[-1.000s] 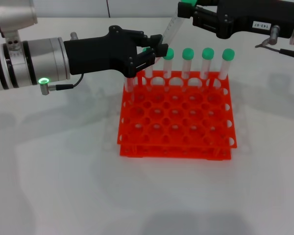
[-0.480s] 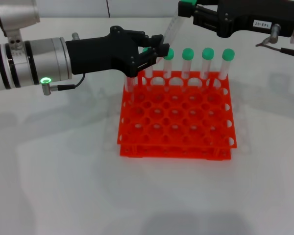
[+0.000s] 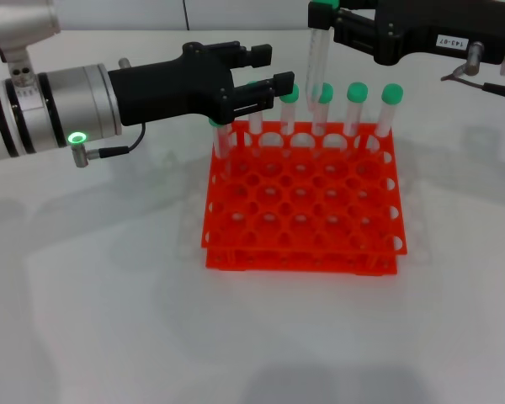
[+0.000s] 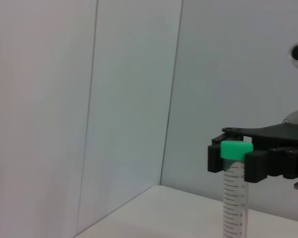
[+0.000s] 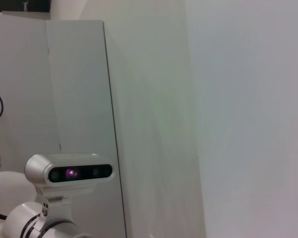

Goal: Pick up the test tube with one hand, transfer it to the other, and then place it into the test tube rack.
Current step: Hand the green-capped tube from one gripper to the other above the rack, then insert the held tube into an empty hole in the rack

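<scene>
The test tube (image 3: pixel 318 59), clear with a green cap, hangs upright over the back row of the orange-red test tube rack (image 3: pixel 303 223). My right gripper (image 3: pixel 323 13), the one with the white sticker, is shut on its cap end. The left wrist view shows the same hold, with the black right gripper (image 4: pixel 237 158) clamped just under the green cap of the tube (image 4: pixel 232 198). My left gripper (image 3: pixel 271 67), on the arm with the green light, stands open just left of the tube, not touching it. Several more capped tubes (image 3: pixel 356 109) stand in the rack's back row.
The rack sits mid-table on a white tabletop (image 3: pixel 109 295). The left arm's silver body (image 3: pixel 50 109) reaches in from the left, level with the rack's back edge. In the right wrist view only walls and the left arm with its wrist camera (image 5: pixel 69 172) show.
The left gripper has opened and let go of the tube's lower part. The tube, tilted before, now hangs upright from the right gripper.
</scene>
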`<action>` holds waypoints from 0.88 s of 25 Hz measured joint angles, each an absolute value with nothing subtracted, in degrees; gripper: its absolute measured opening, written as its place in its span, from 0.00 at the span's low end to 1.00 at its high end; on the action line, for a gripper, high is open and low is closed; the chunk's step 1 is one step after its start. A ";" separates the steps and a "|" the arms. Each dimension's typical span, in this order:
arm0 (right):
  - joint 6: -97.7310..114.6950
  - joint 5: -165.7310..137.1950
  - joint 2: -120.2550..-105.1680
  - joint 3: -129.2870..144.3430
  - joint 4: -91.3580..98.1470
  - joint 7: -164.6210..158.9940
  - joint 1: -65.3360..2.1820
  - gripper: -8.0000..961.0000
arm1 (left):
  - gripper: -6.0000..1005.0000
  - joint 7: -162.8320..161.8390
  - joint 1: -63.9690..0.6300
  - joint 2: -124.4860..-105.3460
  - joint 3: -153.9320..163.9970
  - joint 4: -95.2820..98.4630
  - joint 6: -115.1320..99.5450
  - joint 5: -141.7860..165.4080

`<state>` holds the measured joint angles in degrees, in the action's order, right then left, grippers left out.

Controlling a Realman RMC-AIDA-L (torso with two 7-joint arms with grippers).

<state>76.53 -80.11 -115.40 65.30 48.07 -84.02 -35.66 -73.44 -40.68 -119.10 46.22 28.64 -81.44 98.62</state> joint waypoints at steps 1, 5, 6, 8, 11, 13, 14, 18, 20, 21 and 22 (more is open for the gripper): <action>76.55 -80.11 -115.40 65.30 48.08 -84.02 -35.66 0.28 | 0.47 -73.80 -40.68 -119.09 46.24 28.81 -81.44 98.62; 76.61 -80.08 -115.40 65.24 48.08 -84.02 -35.58 0.28 | 0.55 -76.30 -40.68 -118.96 46.54 29.52 -81.86 99.14; 76.63 -80.07 -115.40 65.23 48.08 -84.02 -35.55 0.28 | 0.58 -77.36 -40.45 -118.93 46.58 29.98 -81.87 99.38; 76.67 -80.07 -115.40 65.22 48.08 -84.03 -35.48 0.28 | 0.62 -79.44 -39.66 -118.92 46.71 31.40 -81.92 99.83; 76.76 -80.07 -115.36 65.28 48.08 -84.02 -35.37 0.28 | 0.70 -84.93 -36.51 -119.01 48.02 36.53 -82.64 100.61; 76.77 -80.07 -115.36 65.30 48.07 -84.02 -35.34 0.28 | 0.77 -88.59 -33.84 -119.00 48.71 40.47 -83.26 100.81; 76.76 -80.07 -115.39 65.30 48.06 -84.00 -35.33 0.28 | 0.81 -90.05 -32.68 -118.98 48.79 41.98 -83.41 100.84; 76.70 -80.06 -115.59 65.33 47.60 -83.91 -35.09 0.28 | 0.86 -96.32 -27.34 -118.50 48.63 48.48 -84.76 100.99; 76.66 -80.04 -115.63 65.38 47.52 -83.87 -34.78 0.28 | 0.87 -97.94 -24.90 -118.19 48.35 50.83 -85.68 100.92; 76.64 -80.01 -115.69 65.43 47.51 -83.83 -34.35 0.28 | 0.87 -98.43 -23.81 -118.01 48.25 51.89 -86.06 100.75; 76.64 -80.01 -115.69 65.43 47.51 -83.83 -34.35 0.28 | 0.87 -98.79 -22.96 -117.84 48.21 52.66 -86.35 100.67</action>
<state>76.64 -80.01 -115.69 65.43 47.51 -83.83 -34.35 -98.79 -22.96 -117.84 48.21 52.66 -86.35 100.67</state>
